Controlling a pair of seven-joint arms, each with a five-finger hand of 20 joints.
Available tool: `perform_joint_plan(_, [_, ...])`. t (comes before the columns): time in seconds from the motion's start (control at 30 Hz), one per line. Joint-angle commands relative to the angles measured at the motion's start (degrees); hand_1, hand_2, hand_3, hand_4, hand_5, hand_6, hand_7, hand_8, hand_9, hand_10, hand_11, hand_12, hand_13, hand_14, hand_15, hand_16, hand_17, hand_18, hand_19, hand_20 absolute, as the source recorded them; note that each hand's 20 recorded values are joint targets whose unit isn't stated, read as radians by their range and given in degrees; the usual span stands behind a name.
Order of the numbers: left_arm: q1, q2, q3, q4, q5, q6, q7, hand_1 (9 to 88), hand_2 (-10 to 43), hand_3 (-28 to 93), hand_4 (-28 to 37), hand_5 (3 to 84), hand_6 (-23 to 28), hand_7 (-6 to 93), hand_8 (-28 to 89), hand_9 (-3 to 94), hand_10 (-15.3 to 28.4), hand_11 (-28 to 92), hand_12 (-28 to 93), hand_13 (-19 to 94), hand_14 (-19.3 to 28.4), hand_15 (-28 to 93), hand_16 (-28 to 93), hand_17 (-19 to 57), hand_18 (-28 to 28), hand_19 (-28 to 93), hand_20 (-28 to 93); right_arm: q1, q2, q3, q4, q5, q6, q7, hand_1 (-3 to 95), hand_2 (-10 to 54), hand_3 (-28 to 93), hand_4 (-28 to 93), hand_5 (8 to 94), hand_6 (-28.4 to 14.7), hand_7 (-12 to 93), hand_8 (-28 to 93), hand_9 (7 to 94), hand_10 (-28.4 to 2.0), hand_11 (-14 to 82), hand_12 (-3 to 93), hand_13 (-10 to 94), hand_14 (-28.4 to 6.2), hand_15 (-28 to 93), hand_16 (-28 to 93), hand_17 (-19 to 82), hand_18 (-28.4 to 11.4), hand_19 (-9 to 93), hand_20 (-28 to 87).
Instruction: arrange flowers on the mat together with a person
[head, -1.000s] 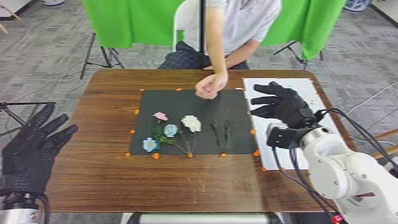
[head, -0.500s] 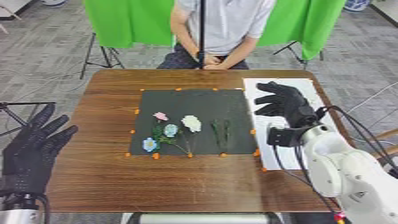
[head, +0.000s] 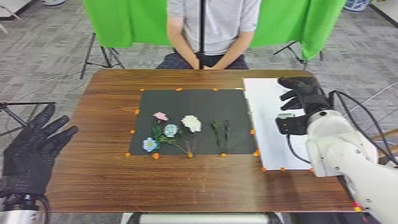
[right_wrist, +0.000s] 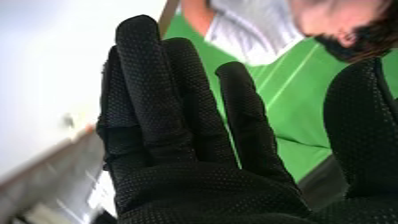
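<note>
Plainly, the two green stems (head: 221, 136) lie left of and nearer than the right hand (head: 307, 96), their long axes running near to far.
At the near left, the left hand (head: 32, 152) is released, fingers spread, beside the table (head: 98, 175); the blue flower (head: 149, 145) lies at the near left of the dark mat (head: 182, 102), with the white flower (head: 190, 123) farther and to its right. Beyond, the right hand is over the far part of the white sheet (head: 270, 131), fingers extended, grasping nothing; any placing probably calls for a leftward reach. Farthest, the person's hands (head: 206, 67) rest off the mat.
</note>
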Motion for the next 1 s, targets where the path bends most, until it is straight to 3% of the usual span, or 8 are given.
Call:
perform_joint_plan(0.03, [1.2, 1.06, 0.22, -0.32, -0.98, 0.69, 0.78, 18.0, 7.2, 75, -28.3, 29.8, 4.1, 9.9, -8, 28.6, 14.1, 16, 13, 20, 21.1, 42, -3, -9.6, 18.0, 36, 17, 9.72, 2.35, -5.79, 4.63, -11.16, -3.28, 10.46, 24.1, 2.2, 69, -23, 48.9, -1.8, 11, -10, 64.5, -20.1, 19.6, 14.8, 62, -19.1, 55, 10, 27, -27.3, 73, 9])
perform_joint_plan(0.3, [1.09, 1.32, 0.27, -0.4, -0.95, 0.81, 0.92, 18.2, 7.3, 75, -28.3, 29.8, 4.1, 9.8, -8, 28.6, 14.1, 16, 13, 20, 21.1, 42, -3, -9.7, 18.0, 36, 17, 21.25, 2.73, -15.65, 12.45, -17.21, -12.13, 18.69, 26.0, 1.5, 68, -21, 48.8, -2.2, 10, -10, 66.7, -20.5, 19.9, 14.7, 66, -18.4, 55, 10, 29, -27.5, 76, 5])
perform_joint_plan(0.67, [0.97, 2.51, 0.39, -0.43, -1.71, 1.13, 2.06, 18.3, 7.3, 75, -28.3, 29.8, 4.1, 9.8, -8, 28.6, 14.2, 16, 13, 20, 21.1, 42, -3, -9.7, 18.1, 37, 17, 34.28, 0.49, -29.43, 24.12, -19.47, -23.47, 23.54, 29.0, -1.2, 68, -21, 47.3, -2.0, 9, -10, 70.2, -19.7, 20.1, 15.2, 70, -16.8, 54, 11, 32, -26.9, 79, 0])
perform_joint_plan(0.77, [0.16, 1.28, 0.35, -0.44, -0.53, 0.5, 0.3, 18.3, 7.3, 75, -28.3, 29.8, 4.1, 9.8, -8, 28.6, 14.2, 16, 13, 20, 21.1, 42, -3, -9.7, 18.1, 37, 17, 35.02, 0.67, -30.53, 25.74, -18.49, -25.88, 23.94, 30.2, -1.7, 68, -21, 46.9, -2.0, 9, -10, 70.9, -19.8, 19.9, 15.1, 71, -16.3, 53, 11, 34, -26.9, 80, -1])
perform_joint_plan(0.9, [-0.37, 0.74, 0.31, -0.23, -0.36, -0.46, -0.04, 18.4, 7.3, 75, -28.3, 29.8, 4.1, 9.7, -8, 28.7, 14.1, 16, 13, 20, 21.1, 42, -3, -9.7, 18.1, 37, 17, 36.99, 0.28, -32.85, 28.76, -16.07, -29.01, 24.12, 32.0, -2.6, 68, -20, 45.8, -1.8, 9, -10, 71.1, -19.8, 19.7, 15.2, 72, -15.7, 53, 12, 35, -26.4, 83, -8])
perform_joint_plan(0.93, [-0.53, 0.62, 0.33, -0.23, -0.73, -0.71, 0.0, 18.3, 7.2, 75, -28.3, 29.8, 4.1, 9.8, -8, 28.7, 14.0, 17, 13, 20, 21.0, 42, -3, -9.7, 18.0, 36, 17, 36.94, 0.08, -32.8, 29.45, -15.18, -29.59, 23.58, 32.6, -3.0, 68, -20, 45.8, -1.8, 9, -10, 71.2, -19.7, 19.7, 15.2, 72, -15.5, 53, 12, 35, -26.3, 83, -9])
perform_joint_plan(0.97, [-0.27, 1.46, 0.47, -0.18, -2.52, -1.07, 1.6, 18.3, 7.2, 75, -28.3, 29.8, 4.0, 9.8, -8, 28.6, 14.1, 17, 13, 20, 21.1, 42, -3, -9.6, 18.0, 36, 17, 36.75, -0.09, -32.59, 30.01, -14.74, -29.55, 22.95, 33.0, -3.3, 68, -20, 46.1, -1.5, 9, -10, 71.2, -19.6, 19.6, 15.2, 72, -15.4, 53, 12, 35, -26.1, 83, -9])
perform_joint_plan(1.0, [-0.59, 1.39, 0.54, -0.11, -3.19, -1.81, 1.76, 18.3, 7.2, 75, -28.3, 29.8, 4.0, 9.8, -8, 28.6, 14.1, 17, 13, 20, 21.1, 42, -3, -9.6, 18.0, 36, 17, 36.62, -0.18, -32.51, 30.38, -14.62, -30.14, 22.84, 33.5, -3.6, 68, -20, 46.4, -1.3, 9, -10, 71.1, -19.5, 19.6, 15.1, 72, -15.2, 53, 12, 35, -26.0, 83, -9])
